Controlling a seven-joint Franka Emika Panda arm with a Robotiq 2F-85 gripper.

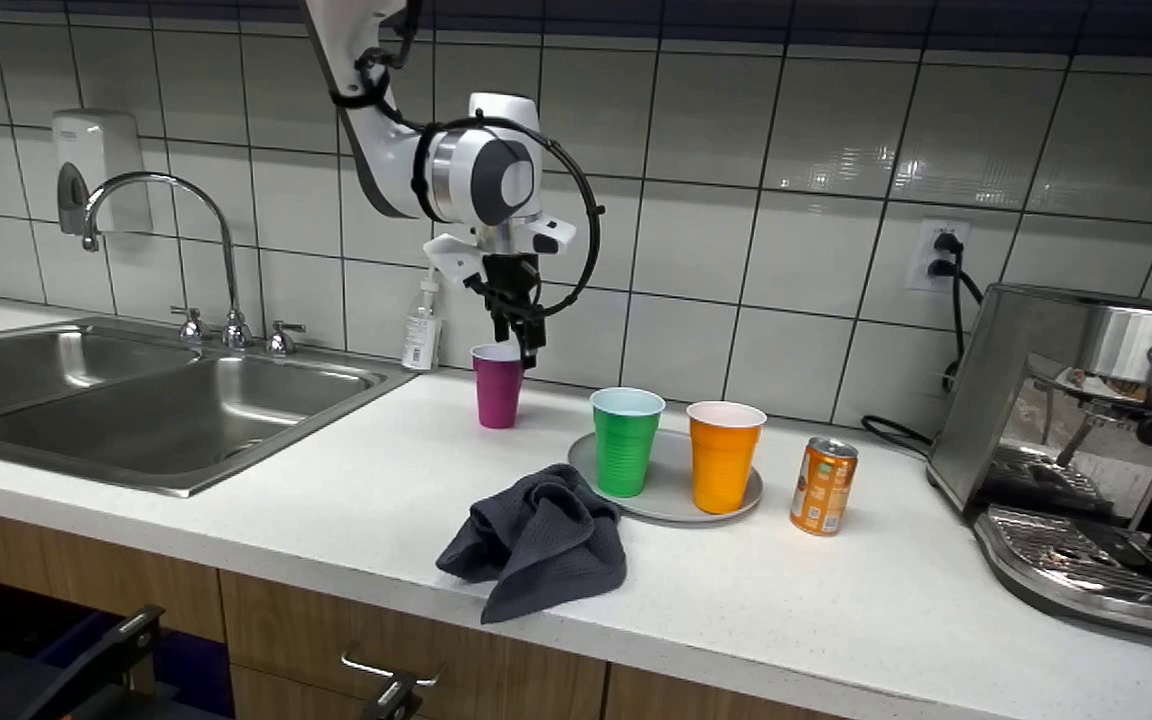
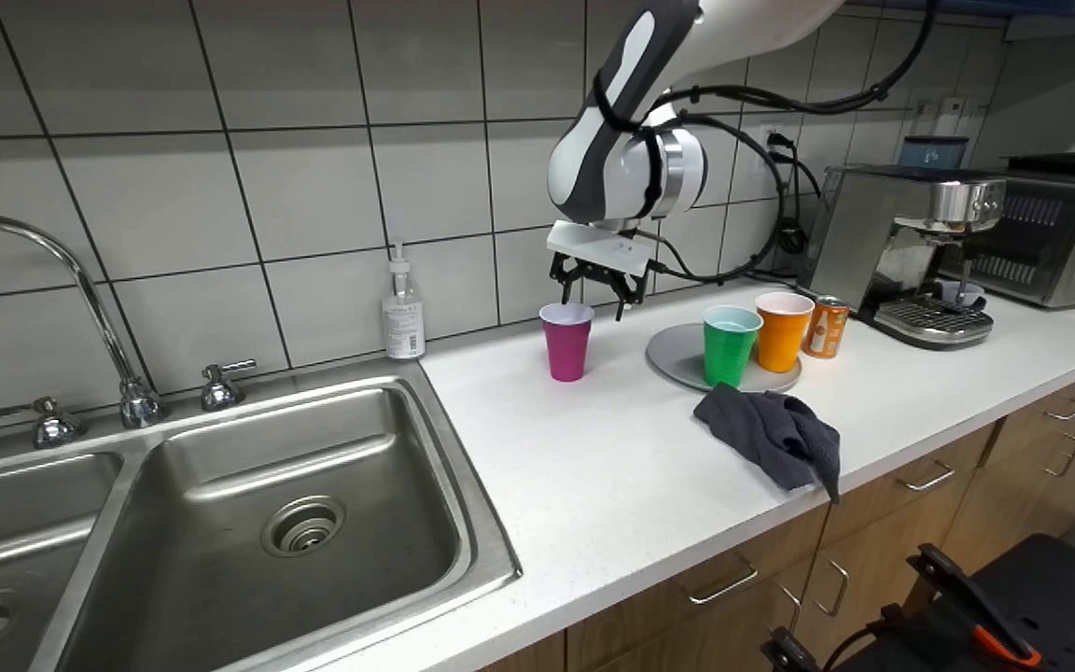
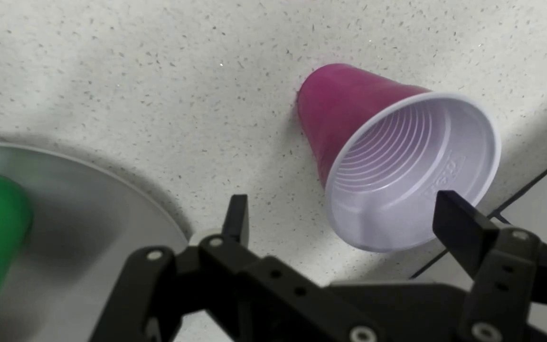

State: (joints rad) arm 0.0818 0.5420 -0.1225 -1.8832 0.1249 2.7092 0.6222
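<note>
Pink cup point(image 3: 387, 152) stands upright on the white counter point(image 2: 575, 485), right at the gripper point(image 3: 342, 204), whose jaws are spread wide. In the wrist view the cup's pale mouth faces the camera, lying largely across the gap between the fingers, off-centre. One finger point(image 3: 463, 223) overlaps the rim on the side away from the plate point(image 1: 676, 462); the opposite finger is over the counter, between cup and plate. Whether the overlapping finger touches the rim cannot be told. In both exterior views the fingertips hang at about rim height. The grey plate carries a green cup point(image 1: 624, 450) and an orange cup point(image 1: 724, 460), both upright. A can point(image 1: 824, 487) stands just beside the plate, and a dark, crumpled cloth point(image 1: 548, 545) lies at the plate's edge. On the pink cup's other side, a pump bottle point(image 2: 403, 322) stands by the sink point(image 2: 211, 551).
</note>
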